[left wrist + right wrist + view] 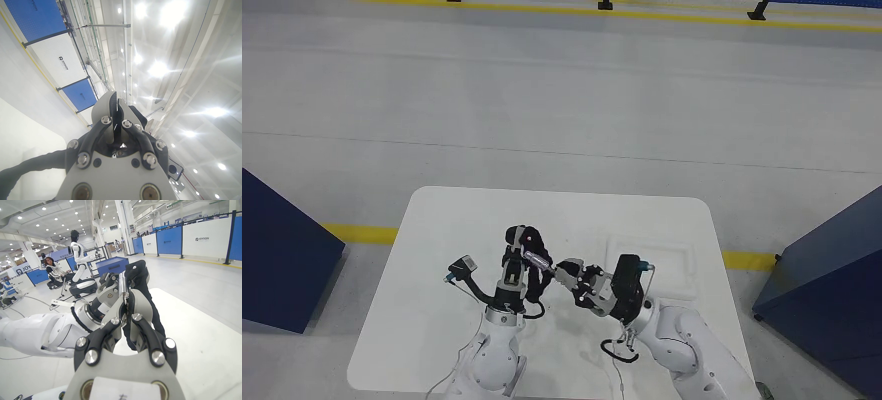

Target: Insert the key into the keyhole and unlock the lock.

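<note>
A white table [442, 330] with rounded corners stands on a pale grey floor [562, 100] crossed by a yellow line [362, 233], with blue partitions [282, 260] on either side. Both arms meet above the table's near half. The left gripper [116, 98] points up toward the ceiling lights [157, 68], its pads pressed narrow on a chrome cylinder lock [122, 283]. The right gripper [127, 306] is closed on the key [124, 297], which juts just ahead of its fingertips and meets the lock's end face; I cannot tell how deep it sits. The right gripper's own fingers hide most of the key. A shallow white tray [672, 262] lies on the table by the right gripper, whose wrist partly hides it from above.
</note>
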